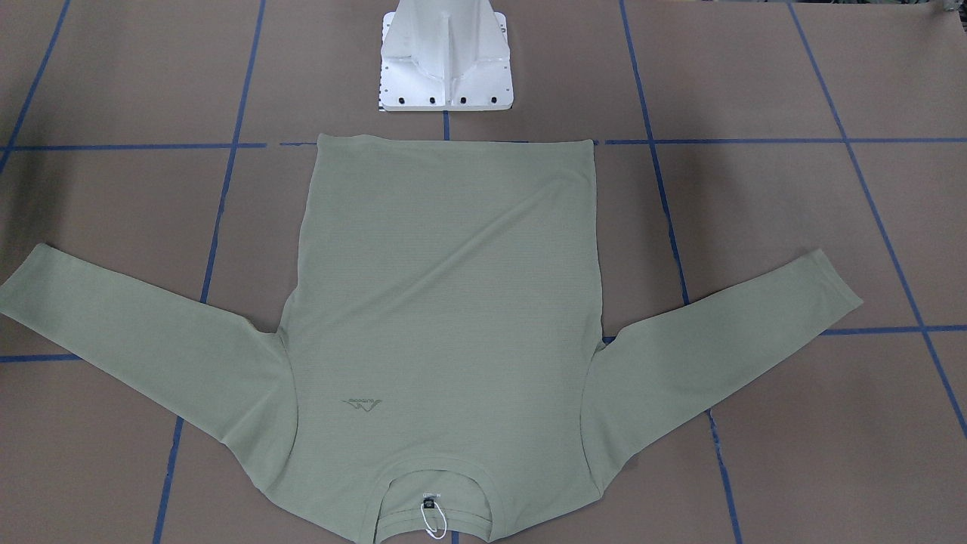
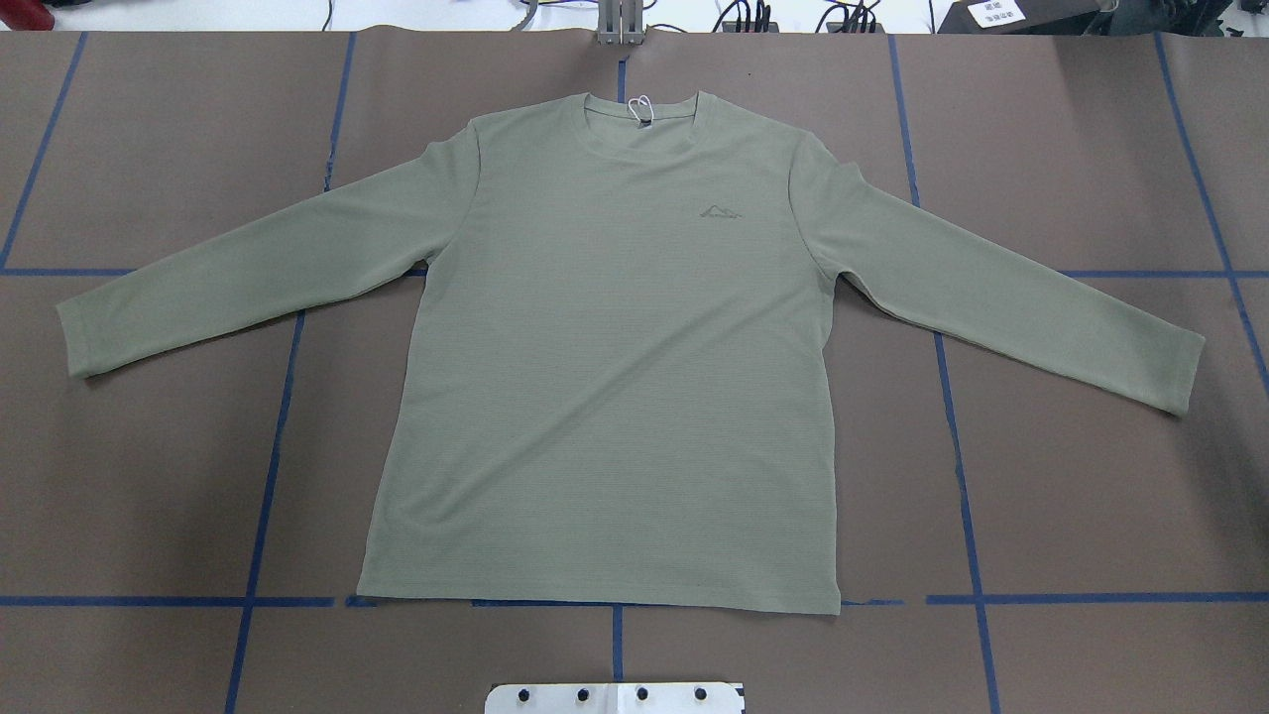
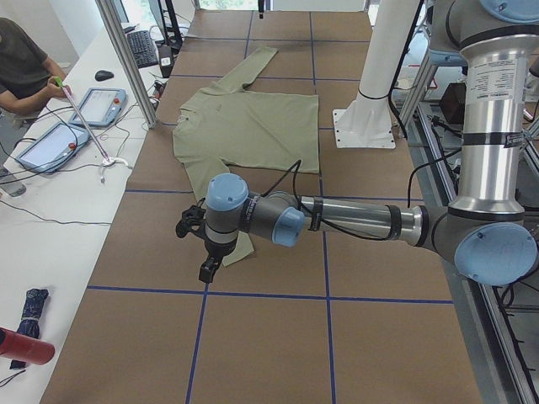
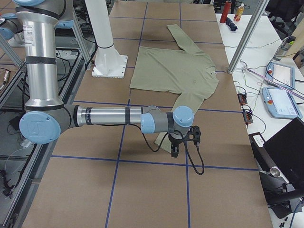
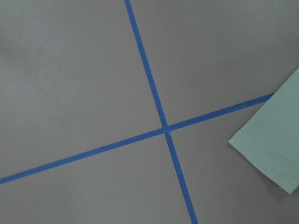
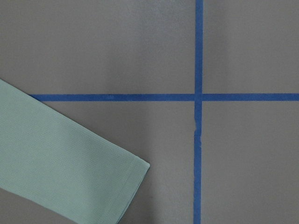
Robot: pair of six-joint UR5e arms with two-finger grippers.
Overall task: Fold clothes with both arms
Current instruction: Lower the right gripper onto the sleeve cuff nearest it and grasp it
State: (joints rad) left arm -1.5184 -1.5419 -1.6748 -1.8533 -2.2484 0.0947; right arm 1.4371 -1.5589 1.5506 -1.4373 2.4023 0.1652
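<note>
The clothes are one sage-green long-sleeved shirt [image 2: 605, 377], spread flat and face up on the brown table, sleeves out to both sides [image 1: 446, 302]. Its neck and white tag [image 2: 639, 104] point away from the robot. In the exterior left view my left gripper [image 3: 206, 269] hangs above the cuff end of the near sleeve; whether it is open or shut I cannot tell. The exterior right view has my right gripper [image 4: 175, 151] above the other sleeve's end, state also unclear. Each wrist view holds only a cuff [image 5: 271, 144] [image 6: 60, 168] and no fingers.
The white base pedestal [image 1: 446, 68] stands just behind the shirt's hem. Blue tape lines [image 2: 268, 446] grid the table. A person [image 3: 21, 67] sits at the white side bench with tablets [image 3: 105, 105] and cables. A red bottle [image 3: 25, 345] stands on that bench.
</note>
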